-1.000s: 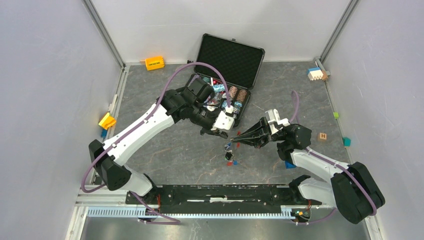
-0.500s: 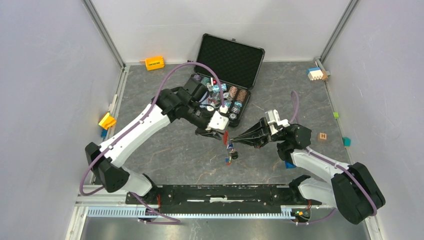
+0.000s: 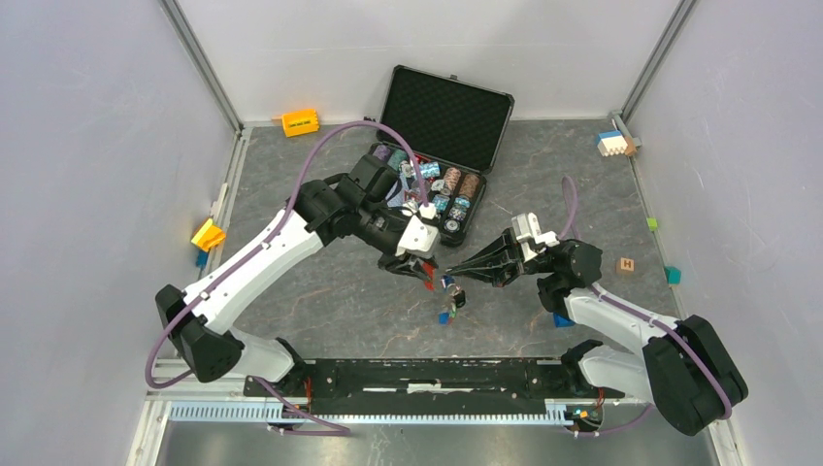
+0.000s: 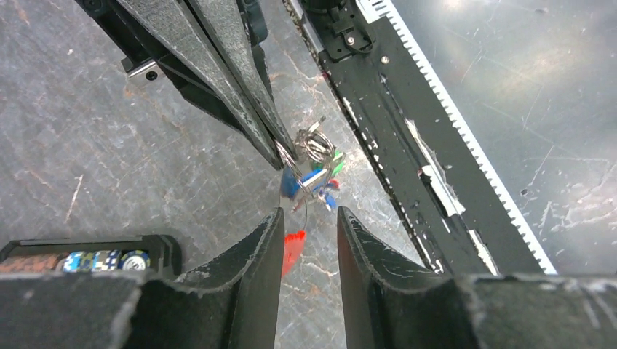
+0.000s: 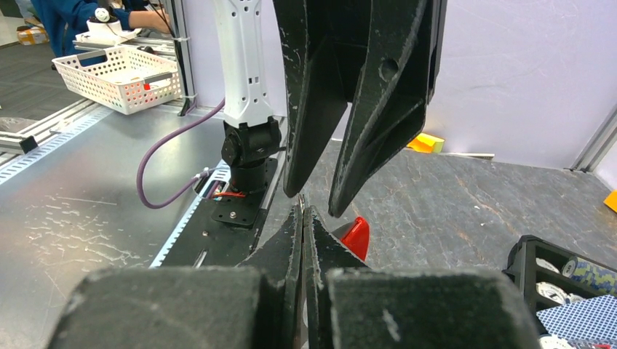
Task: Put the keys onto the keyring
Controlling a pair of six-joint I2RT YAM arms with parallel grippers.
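My right gripper (image 3: 456, 277) (image 5: 302, 211) is shut on the thin metal keyring (image 4: 314, 145), held high above the table. A bunch of keys (image 3: 448, 296) (image 4: 314, 171) with blue, green and red caps hangs from the ring. The red fob (image 4: 292, 249) (image 5: 356, 236) dangles on a thin wire below. My left gripper (image 3: 419, 272) (image 4: 309, 214) is open and empty, just left of the right fingertips. The fob lies under the gap of its jaws, near the left finger. In the right wrist view its two fingers (image 5: 309, 145) stand apart above my shut tips.
An open black case (image 3: 446, 112) with poker chips and cards stands just behind the grippers. A wooden block (image 3: 627, 264) and a blue block (image 3: 563, 318) lie to the right. Orange (image 3: 300, 121) and yellow (image 3: 208, 234) blocks sit at the left. A black rail (image 3: 427, 374) runs along the near edge.
My left gripper has drawn back a little to the left and towards me. The right gripper keeps its hold at the same place and the key bunch has shifted slightly.
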